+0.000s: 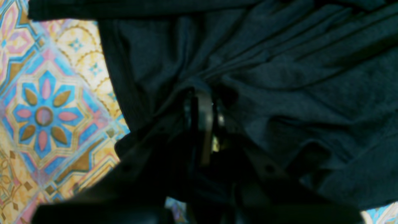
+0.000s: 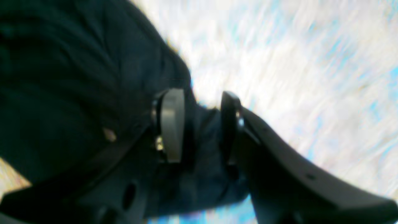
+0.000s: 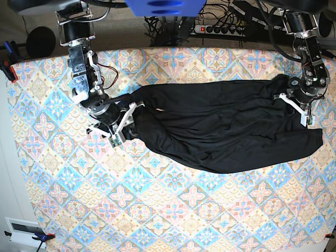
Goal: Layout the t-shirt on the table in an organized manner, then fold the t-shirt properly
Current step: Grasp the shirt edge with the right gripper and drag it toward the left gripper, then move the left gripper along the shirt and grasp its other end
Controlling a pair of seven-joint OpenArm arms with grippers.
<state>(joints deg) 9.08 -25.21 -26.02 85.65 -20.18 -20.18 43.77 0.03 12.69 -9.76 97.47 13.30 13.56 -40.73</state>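
Seen from the base view, the t-shirt (image 3: 226, 126) lies stretched as a long rumpled band across the upper middle of the table (image 3: 157, 210), from centre-left to the right edge of the frame, with its lower hem sagging toward the middle. The right gripper (image 3: 127, 119) sits at the garment's left end and the left gripper (image 3: 286, 95) at its right end, well apart from each other. That view does not settle how either claw stands; the wrist views do. In the right wrist view the right gripper (image 2: 199, 124) has its two fingers (image 2: 171, 124) apart, with a fold of the black t-shirt (image 2: 62, 77) lying loosely in the gap between them, and the patterned cloth behind is smeared with blur. In the left wrist view the left gripper (image 1: 203, 121) has its fingers pressed together and pinched on bunched cloth of the t-shirt (image 1: 279, 77), creases fanning away from the pinch toward the upper right; the tiled table (image 1: 46, 112) shows sharp at the left of that frame. Along the top of the base view, a power strip (image 3: 223, 29) and tangled cables (image 3: 163, 23) lie behind the table, and clamps (image 3: 8, 68) grip the cloth at the upper left edge.
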